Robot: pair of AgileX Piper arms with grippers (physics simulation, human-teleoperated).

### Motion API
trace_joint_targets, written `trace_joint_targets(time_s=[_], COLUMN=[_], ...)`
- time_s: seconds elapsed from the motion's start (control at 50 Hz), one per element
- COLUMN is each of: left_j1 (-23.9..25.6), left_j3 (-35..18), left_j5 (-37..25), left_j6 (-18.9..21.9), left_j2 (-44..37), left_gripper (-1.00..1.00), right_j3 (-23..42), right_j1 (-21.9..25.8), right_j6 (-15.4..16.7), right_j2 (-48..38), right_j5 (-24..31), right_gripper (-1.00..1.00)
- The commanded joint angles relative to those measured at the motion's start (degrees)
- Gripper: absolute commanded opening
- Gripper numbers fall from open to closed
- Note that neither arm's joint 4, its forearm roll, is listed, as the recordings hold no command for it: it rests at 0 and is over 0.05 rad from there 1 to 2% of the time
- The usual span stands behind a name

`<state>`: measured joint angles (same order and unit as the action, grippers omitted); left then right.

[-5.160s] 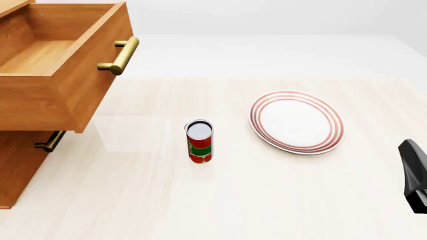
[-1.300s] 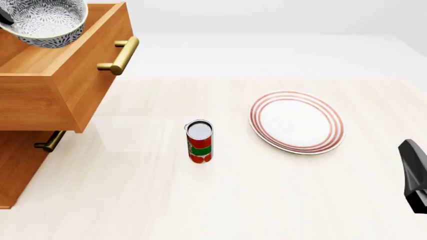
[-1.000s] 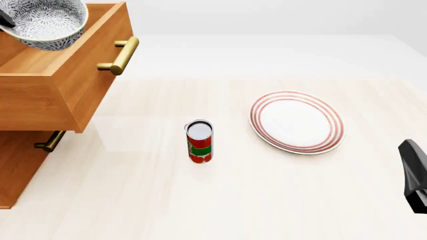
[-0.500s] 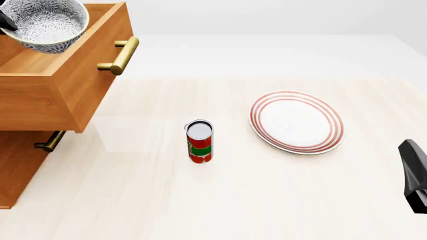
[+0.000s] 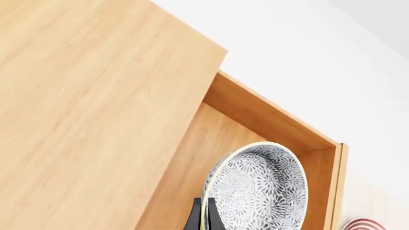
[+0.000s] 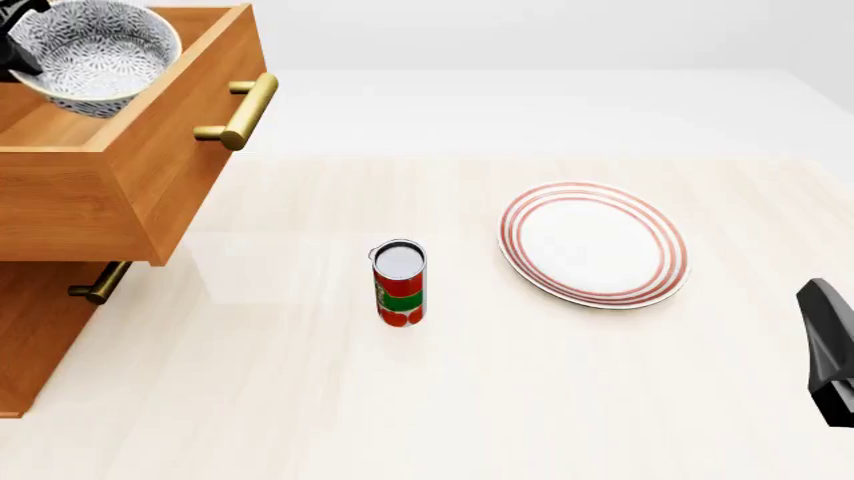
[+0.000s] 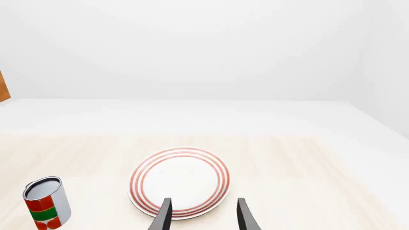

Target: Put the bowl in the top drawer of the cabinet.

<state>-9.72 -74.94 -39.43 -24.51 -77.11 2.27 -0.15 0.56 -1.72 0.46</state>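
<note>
Bare simulated tabletop — blank white backdrop, pale wood table (image 6: 534,400), wooden cabinet (image 6: 40,330)

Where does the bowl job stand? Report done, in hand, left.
Done: the top drawer is pulled open. In hand: the left gripper pinches the rim of the bowl, holding it tilted over the drawer. Left: lower and release it. The right gripper hangs open, idle near the plate.

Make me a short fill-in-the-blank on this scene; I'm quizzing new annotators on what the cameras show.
1. The left gripper holds the bowl by its ____.
2. The bowl hangs over the open top ____ of the cabinet.
3. The can stands between the cabinet and the ____.
4. The right gripper fingers are ____, holding nothing.

Missing words: rim; drawer; plate; open
</note>
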Motion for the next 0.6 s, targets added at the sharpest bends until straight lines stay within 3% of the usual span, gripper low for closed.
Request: trace_joint_targets(time_s=[0.02,0.6], left_j1=[-0.2,-0.7], left_j3=[0.6,1.4], left_j5=[0.8,1.6], left_j6=[0.2,0.3], left_j2=[-0.1,-0.6], left_gripper=[-1.0,-1.0], right_j3=[0.0,0.0], right_j1=[0.0,0.0], right_j6=[0.0,0.0], right_j2=[0.0,0.0], right_j5=[0.0,0.0], right_gripper=[1.0,1.0])
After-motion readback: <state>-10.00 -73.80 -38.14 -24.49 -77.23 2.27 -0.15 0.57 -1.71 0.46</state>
